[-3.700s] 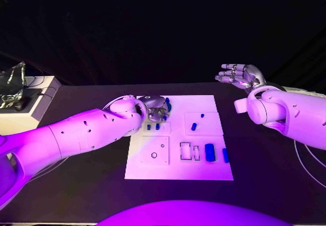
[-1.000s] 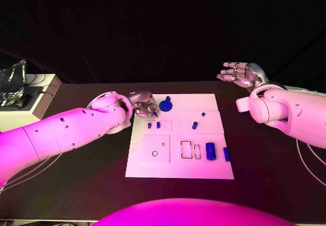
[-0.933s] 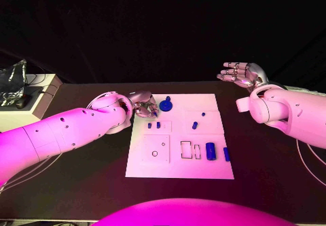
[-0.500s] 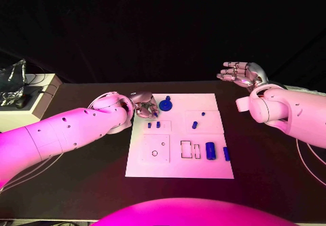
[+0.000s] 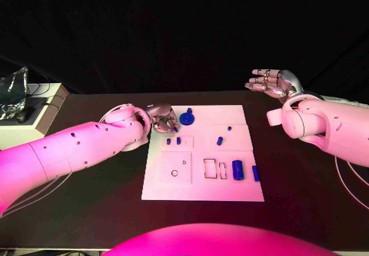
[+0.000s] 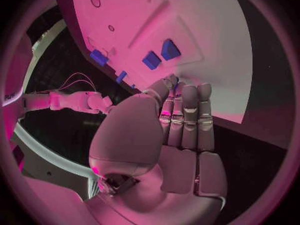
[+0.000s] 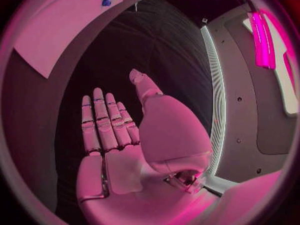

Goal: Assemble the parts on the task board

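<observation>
The white task board (image 5: 201,184) lies mid-table. A round blue part (image 5: 187,117) sits near its far left corner. Two small blue pegs (image 5: 173,141) stand side by side below it, another peg (image 5: 219,141) stands mid-board, and a blue cylinder (image 5: 238,170) lies beside a thinner piece (image 5: 255,173) at the right. My left hand (image 5: 163,124) hovers at the board's far left edge, fingers curled closed around a small blue peg, tips close to the round part. My right hand (image 5: 271,82) is raised off the board's far right, fingers spread (image 7: 119,135), empty.
A white box (image 5: 31,114) with a crinkled foil bag (image 5: 11,96) sits at the table's far left. Cables trail near both arms. Empty rectangular slots (image 5: 209,169) and a square plate with a hole (image 5: 174,169) mark the board's near half.
My left hand has drawn back left off the round blue part, which now sits uncovered. Over the last second nothing has visibly moved. The right hand stays raised.
</observation>
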